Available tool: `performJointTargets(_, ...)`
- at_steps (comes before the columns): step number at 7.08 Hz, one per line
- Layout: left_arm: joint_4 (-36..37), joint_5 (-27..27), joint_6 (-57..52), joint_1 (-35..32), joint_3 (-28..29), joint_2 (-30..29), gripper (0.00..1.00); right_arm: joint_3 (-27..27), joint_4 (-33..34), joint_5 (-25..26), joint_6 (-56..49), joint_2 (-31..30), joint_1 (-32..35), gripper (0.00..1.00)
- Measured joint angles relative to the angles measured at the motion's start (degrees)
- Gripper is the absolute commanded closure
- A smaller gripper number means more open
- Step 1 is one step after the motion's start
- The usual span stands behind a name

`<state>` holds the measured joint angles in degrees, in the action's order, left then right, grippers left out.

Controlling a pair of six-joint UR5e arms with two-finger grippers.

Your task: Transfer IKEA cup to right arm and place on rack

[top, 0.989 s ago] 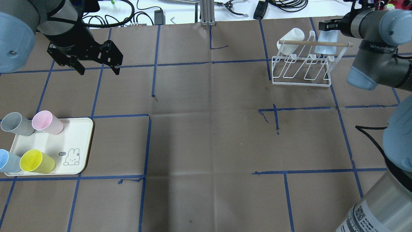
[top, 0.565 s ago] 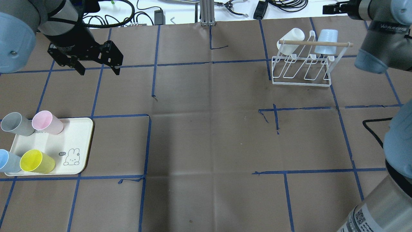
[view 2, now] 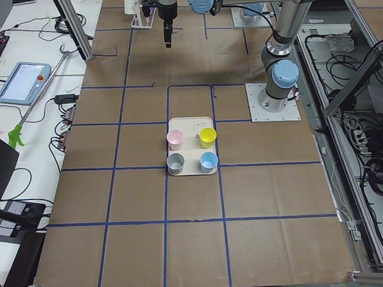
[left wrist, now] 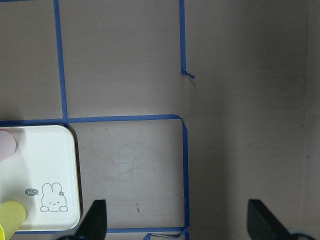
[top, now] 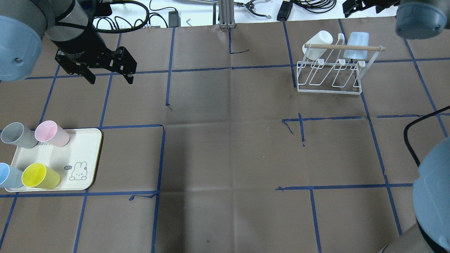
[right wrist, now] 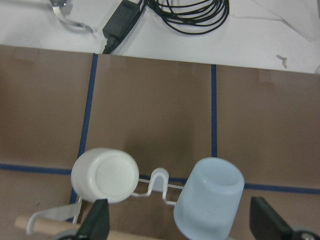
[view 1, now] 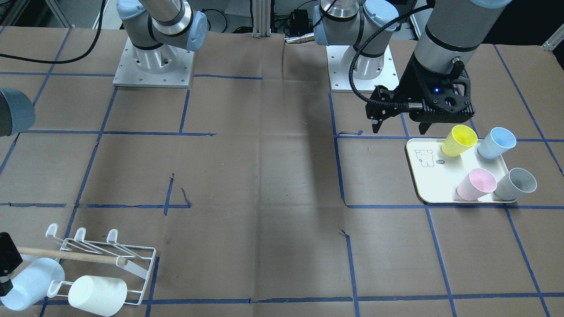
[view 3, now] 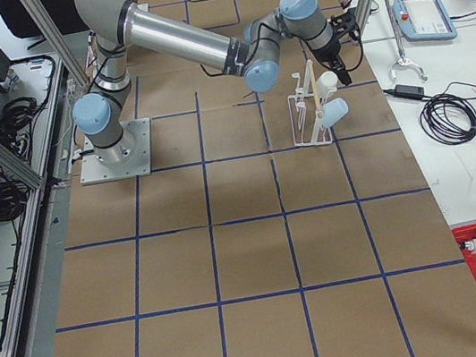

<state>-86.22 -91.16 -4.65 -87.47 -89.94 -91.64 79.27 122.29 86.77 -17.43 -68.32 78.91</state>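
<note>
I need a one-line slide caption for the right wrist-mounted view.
Right wrist view: open fingers frame the rack, which holds a white cup and a pale-blue cup, bases toward the camera.

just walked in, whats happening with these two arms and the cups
The arms are shifting cups from a tray to a rack. Right now neither holds anything. A white cup and a pale blue cup hang on the rack, with the right gripper open above them. The left gripper hovers open near the tray, where a yellow cup, a blue cup, a pink cup and a grey cup stand.
</note>
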Motion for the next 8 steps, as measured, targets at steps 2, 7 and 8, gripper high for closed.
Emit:
performJointTargets(2,0.04,0.00,0.00,-0.06,-0.05,0.01,0.01,-4.50,-18.69,3.18,3.59,-3.06,8.42,0.00)
performJointTargets(7,0.03,-0.07,-0.02,-0.07,-0.06,-0.02,0.01,-0.09,-35.51,3.51,23.94,-13.98,19.01,0.00)
performJointTargets(8,0.06,-0.07,-0.06,-0.07,-0.06,-0.02,0.01,4.51,-36.35,3.57,23.87,-18.74,18.60,0.00)
